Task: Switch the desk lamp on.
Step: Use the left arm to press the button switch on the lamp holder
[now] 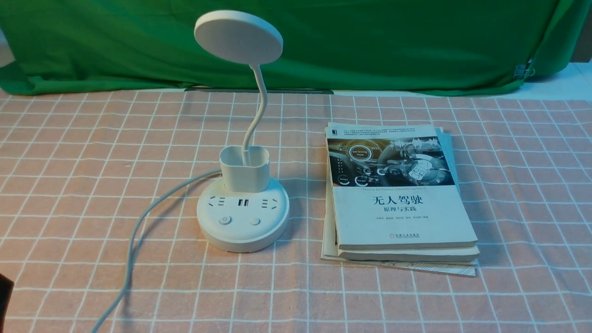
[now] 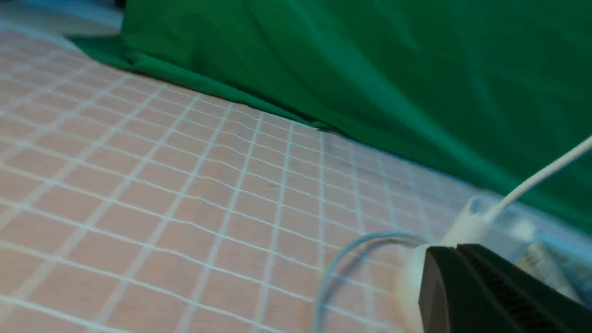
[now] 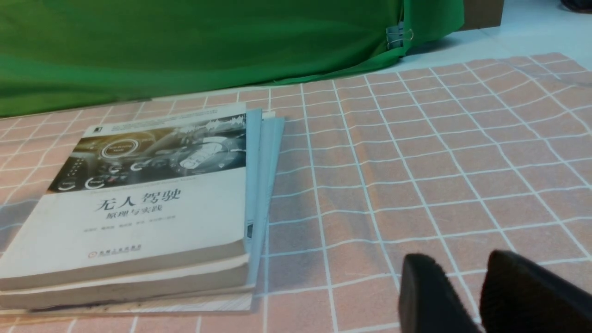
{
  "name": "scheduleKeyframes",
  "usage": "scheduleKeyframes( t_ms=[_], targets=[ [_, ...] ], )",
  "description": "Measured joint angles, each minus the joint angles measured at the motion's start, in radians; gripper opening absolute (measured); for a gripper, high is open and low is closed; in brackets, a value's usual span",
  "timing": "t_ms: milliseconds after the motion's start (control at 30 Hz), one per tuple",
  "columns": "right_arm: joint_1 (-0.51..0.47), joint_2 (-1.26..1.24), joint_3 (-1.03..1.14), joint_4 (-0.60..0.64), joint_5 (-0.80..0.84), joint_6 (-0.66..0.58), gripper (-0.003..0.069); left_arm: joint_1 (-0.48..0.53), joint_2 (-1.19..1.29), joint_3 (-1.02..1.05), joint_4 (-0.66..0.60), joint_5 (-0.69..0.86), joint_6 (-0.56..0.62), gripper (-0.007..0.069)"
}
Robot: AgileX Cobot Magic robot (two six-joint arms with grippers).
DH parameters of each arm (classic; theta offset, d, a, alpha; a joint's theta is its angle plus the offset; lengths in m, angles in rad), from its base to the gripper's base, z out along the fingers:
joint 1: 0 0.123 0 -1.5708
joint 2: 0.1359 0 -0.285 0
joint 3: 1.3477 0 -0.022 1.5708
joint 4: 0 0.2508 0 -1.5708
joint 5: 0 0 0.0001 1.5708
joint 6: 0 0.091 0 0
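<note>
The white desk lamp (image 1: 243, 217) stands mid-table. It has a flat disc head (image 1: 238, 37), a bendy neck, a small cup (image 1: 245, 169) and a round base with sockets. Two round buttons (image 1: 225, 220) (image 1: 255, 222) face me on the base. Its cord (image 1: 138, 226) runs off to the front left. The lamp looks unlit. In the left wrist view my left gripper (image 2: 455, 249) is shut and empty, with the blurred lamp base (image 2: 411, 277) just beyond its tips. My right gripper (image 3: 462, 263) is slightly open and empty over bare cloth, to the right of the books.
A stack of books (image 1: 397, 199) lies right of the lamp and also shows in the right wrist view (image 3: 138, 203). A pink checked cloth (image 1: 92, 152) covers the table. A green backdrop (image 1: 370, 41) hangs along the far edge. A dark part (image 1: 3, 296) shows at the front left edge.
</note>
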Motion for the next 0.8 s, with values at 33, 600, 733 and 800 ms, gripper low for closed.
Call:
scheduleKeyframes(
  t_ms=[33, 600, 733, 800],
  targets=[
    [0.0, 0.0, 0.0, 0.0, 0.0, 0.0, 0.0242, 0.0, 0.0, 0.0, -0.173, -0.012, -0.096, 0.0021],
    [0.0, 0.0, 0.0, 0.0, -0.001, 0.0, 0.0242, 0.0, 0.0, 0.0, -0.403, -0.08, -0.461, 0.0021],
    [0.0, 0.0, 0.0, 0.0, -0.001, 0.0, 0.0242, 0.0, -0.001, -0.042, -0.361, -0.044, -0.422, 0.0021],
    [0.0, 0.0, 0.0, 0.0, -0.001, 0.0, 0.0242, 0.0, -0.002, -0.16, -0.282, 0.014, -0.318, 0.0021]
  ],
)
